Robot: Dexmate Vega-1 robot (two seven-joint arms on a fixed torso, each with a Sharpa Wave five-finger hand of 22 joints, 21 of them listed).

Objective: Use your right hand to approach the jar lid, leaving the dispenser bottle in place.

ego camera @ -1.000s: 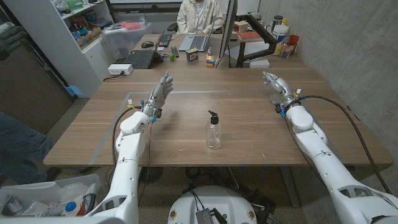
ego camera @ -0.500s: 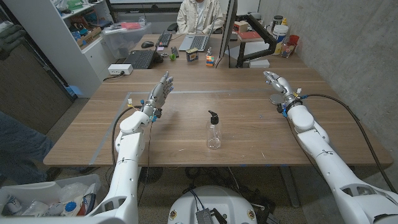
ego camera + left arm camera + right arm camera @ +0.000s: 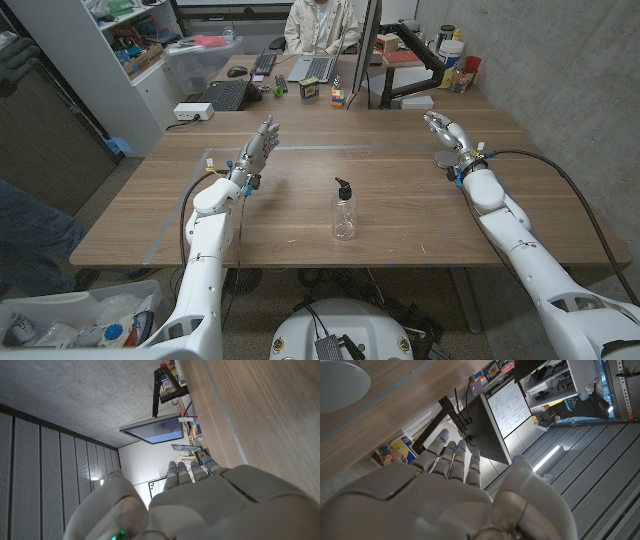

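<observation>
The dispenser bottle (image 3: pixel 344 210) stands untouched mid-bench, well off to the left of the right hand (image 3: pixel 445 134), so that half of the job looks safe. The right hand hangs well above the grey jar lid (image 3: pixel 445 159), which lies on the bench (image 3: pixel 400 200) right beneath its palm side; the approach looks unfinished, with a good drop left. Its fingers are extended and loosely together, grasping nothing, no contact visible.
</observation>
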